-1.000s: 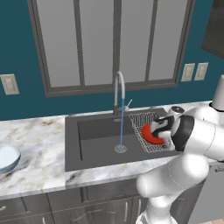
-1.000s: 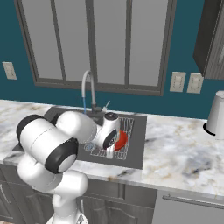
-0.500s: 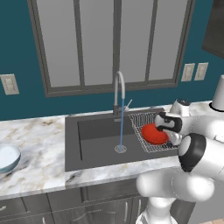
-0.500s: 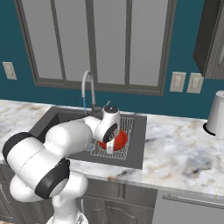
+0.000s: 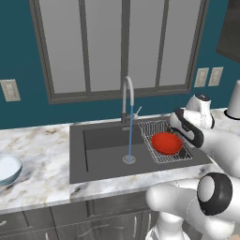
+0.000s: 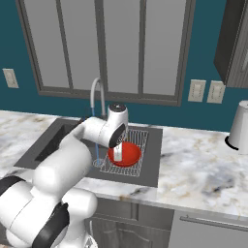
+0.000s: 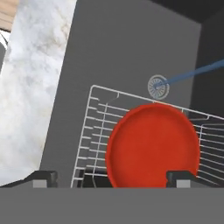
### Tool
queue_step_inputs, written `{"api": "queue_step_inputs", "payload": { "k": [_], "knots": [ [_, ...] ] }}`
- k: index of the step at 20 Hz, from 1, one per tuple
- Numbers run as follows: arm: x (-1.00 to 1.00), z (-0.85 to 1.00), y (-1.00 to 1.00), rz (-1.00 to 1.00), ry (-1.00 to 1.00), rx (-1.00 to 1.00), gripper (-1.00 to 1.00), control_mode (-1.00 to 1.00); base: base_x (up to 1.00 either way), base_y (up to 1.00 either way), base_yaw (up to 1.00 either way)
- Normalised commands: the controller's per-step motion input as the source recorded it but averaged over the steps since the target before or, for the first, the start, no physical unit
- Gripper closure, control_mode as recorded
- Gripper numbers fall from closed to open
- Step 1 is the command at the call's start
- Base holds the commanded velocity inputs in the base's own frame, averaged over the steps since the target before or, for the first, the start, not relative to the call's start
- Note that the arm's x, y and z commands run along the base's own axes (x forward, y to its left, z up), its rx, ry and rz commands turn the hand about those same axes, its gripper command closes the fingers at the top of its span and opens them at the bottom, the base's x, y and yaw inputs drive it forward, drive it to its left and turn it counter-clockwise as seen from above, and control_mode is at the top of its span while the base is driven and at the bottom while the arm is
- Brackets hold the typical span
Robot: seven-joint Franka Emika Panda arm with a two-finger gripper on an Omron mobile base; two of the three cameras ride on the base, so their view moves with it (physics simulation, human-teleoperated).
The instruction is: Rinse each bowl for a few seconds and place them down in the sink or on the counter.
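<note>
From the left base view we see the red bowl (image 5: 167, 143) on the wire rack (image 5: 161, 140) in the sink (image 5: 103, 154), the blue-grey bowl (image 5: 8, 169) on the worktop (image 5: 42, 164). From the right, water runs from the tap (image 6: 98, 97). In the hand view our end effector (image 7: 111, 178) is spread wide above the red bowl, holding nothing.

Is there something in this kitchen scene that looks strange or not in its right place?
The tap runs a thin stream into the drain with nothing under it; the red bowl lies aside on the wire rack. Otherwise nothing stands out.

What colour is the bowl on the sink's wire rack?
Glossy red bowl; clearest in the hand view.
</note>
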Motion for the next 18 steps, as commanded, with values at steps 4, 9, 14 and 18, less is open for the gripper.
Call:
{"api": "queue_step_inputs", "payload": {
  "k": [4,9,14,18],
  "knots": [
    [-0.13,0.61,0.32,0.22,0.02,0.00,-1.00,-1.00,0.00,0.00,0.00],
    [-0.12,0.58,0.35,0.25,0.01,-0.01,-1.00,-1.00,0.00,0.00,0.00],
    [-0.20,0.59,0.38,0.25,0.00,-0.03,-1.00,-1.00,0.00,0.00,0.00],
    [-0.22,0.44,0.55,0.23,0.00,-0.06,-1.00,-1.00,0.00,0.00,0.00]
  ]
}}
